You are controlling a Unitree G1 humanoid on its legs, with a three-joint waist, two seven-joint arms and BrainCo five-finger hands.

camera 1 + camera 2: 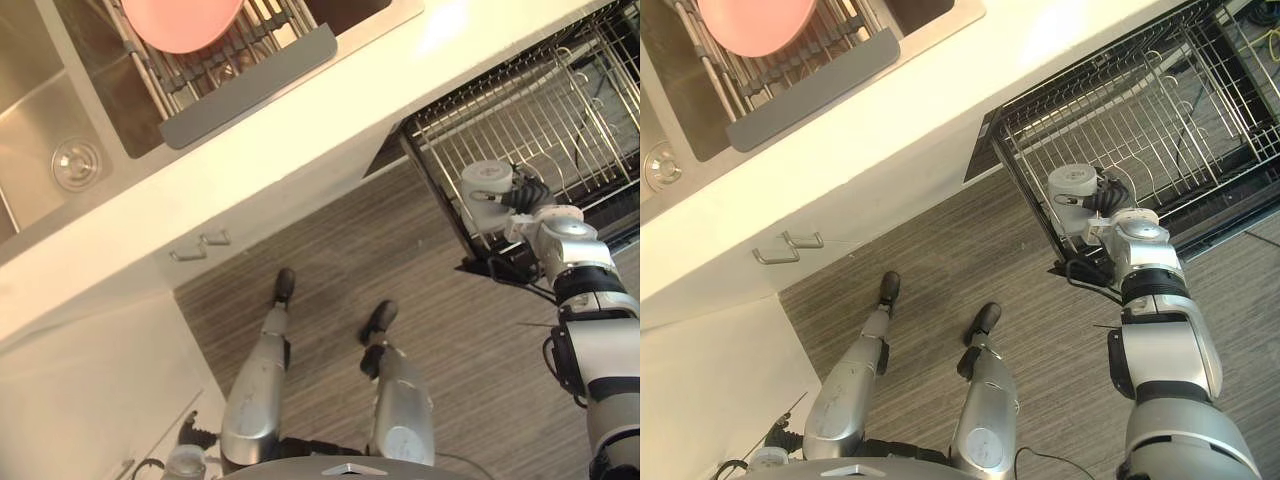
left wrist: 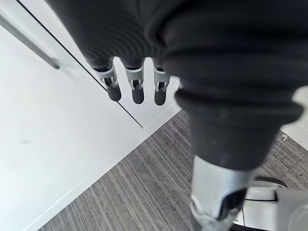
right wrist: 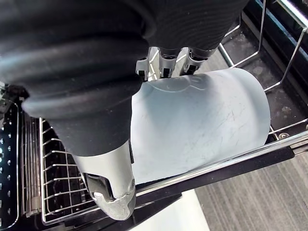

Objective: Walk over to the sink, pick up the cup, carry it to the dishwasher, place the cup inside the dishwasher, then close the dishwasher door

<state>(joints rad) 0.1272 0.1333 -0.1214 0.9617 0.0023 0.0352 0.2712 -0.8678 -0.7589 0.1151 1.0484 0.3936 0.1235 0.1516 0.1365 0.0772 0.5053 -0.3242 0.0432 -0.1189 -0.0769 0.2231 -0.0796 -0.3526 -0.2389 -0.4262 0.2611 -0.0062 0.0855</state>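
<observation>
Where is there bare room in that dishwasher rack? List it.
The black wire dishwasher rack lies bare from the pale translucent cup in the right hand to its far rim. It is crowded only at that front corner.

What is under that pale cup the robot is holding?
The dishwasher's pulled-out wire rack, near its front edge. The robot hand curls round the cup. The cup hides the wires right beneath it, so I cannot tell whether it rests on them.
</observation>
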